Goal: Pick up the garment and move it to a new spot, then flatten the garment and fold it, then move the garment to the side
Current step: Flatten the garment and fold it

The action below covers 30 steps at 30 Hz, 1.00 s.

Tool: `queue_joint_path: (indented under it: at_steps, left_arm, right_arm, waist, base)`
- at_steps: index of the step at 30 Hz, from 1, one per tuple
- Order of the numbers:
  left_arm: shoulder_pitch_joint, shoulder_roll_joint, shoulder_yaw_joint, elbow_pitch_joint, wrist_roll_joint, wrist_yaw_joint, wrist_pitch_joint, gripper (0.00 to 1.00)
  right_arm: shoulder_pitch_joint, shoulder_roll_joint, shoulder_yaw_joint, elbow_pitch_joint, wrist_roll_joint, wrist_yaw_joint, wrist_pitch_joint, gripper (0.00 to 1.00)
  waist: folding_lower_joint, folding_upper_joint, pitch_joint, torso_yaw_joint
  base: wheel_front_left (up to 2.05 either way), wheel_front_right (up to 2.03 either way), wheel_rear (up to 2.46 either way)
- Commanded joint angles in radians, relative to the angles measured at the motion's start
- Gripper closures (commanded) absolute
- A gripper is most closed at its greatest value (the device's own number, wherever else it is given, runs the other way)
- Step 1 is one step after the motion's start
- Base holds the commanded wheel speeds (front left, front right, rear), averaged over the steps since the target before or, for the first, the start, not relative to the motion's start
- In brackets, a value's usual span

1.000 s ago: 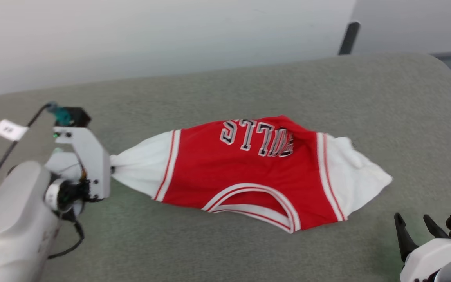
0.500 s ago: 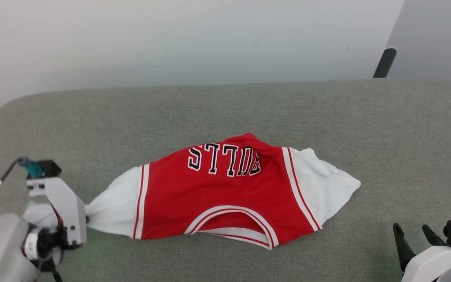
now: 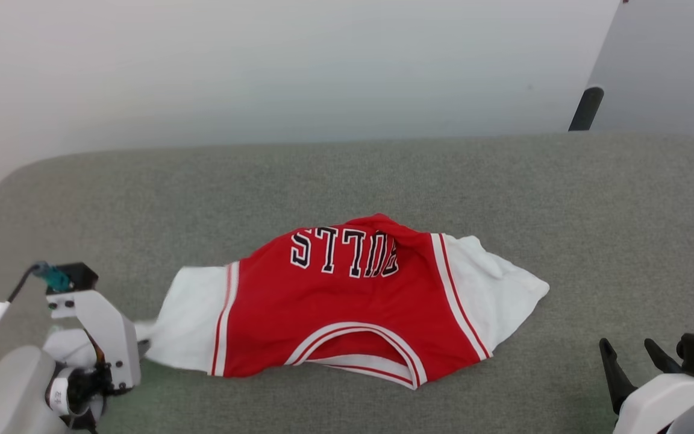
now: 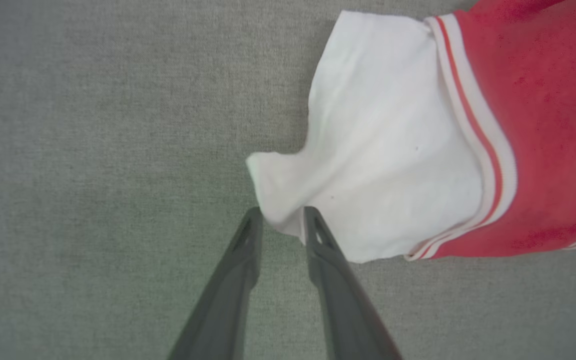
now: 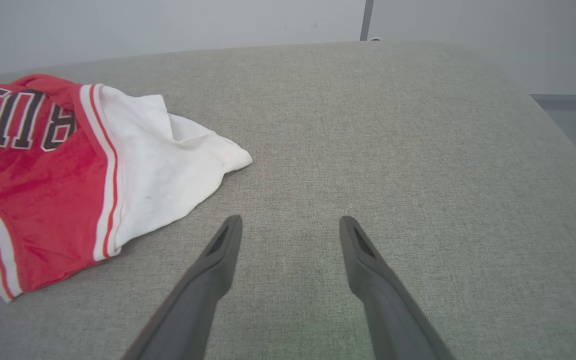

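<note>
Left wrist view has the left gripper point(image 4: 282, 216) with jaws narrow, and a white sleeve tip of the garment point(image 4: 398, 150) lies between their tips; whether they pinch it I cannot tell. Head view shows the garment mid-bench point(image 3: 383, 175), its long axis running left to right. The right gripper point(image 5: 290, 225), jaws wide and empty, stands near the opposite sleeve but apart from it, so each arm looks nearest its own end for flattening
</note>
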<state>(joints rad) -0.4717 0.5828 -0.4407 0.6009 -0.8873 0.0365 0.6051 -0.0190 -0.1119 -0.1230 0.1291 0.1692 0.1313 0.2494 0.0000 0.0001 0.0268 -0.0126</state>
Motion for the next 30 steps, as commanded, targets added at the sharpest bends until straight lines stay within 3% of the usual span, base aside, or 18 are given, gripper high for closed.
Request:
queue_joint_path:
  at_steps: [1,18,30]
  left_arm:
    - [-0.008,0.007,0.003,-0.01,0.007,-0.002,-0.014,0.0]
    - [0.066,0.03,0.041,-0.3,0.048,0.002,-0.225,0.0]
    - [-0.022,0.036,0.001,-0.193,0.018,-0.001,-0.055,0.0]
  right_arm:
    - [0.017,-0.003,0.001,-0.011,0.005,-0.001,-0.003,0.0]
    - [0.083,0.008,0.03,-0.141,-0.005,-0.001,-0.129,0.0]
    - [0.037,-0.001,0.054,-0.181,-0.01,-0.001,-0.114,0.0]
  waist:
    - [0.0,-0.0001,-0.017,0.0]
    - [0.0,-0.0001,-0.08,0.05]
    - [0.0,-0.0001,0.005,-0.002]
  base:
    - [0.0,0.0,0.0]
    - [0.0,0.0,0.0]
    - [0.0,0.0,0.0]
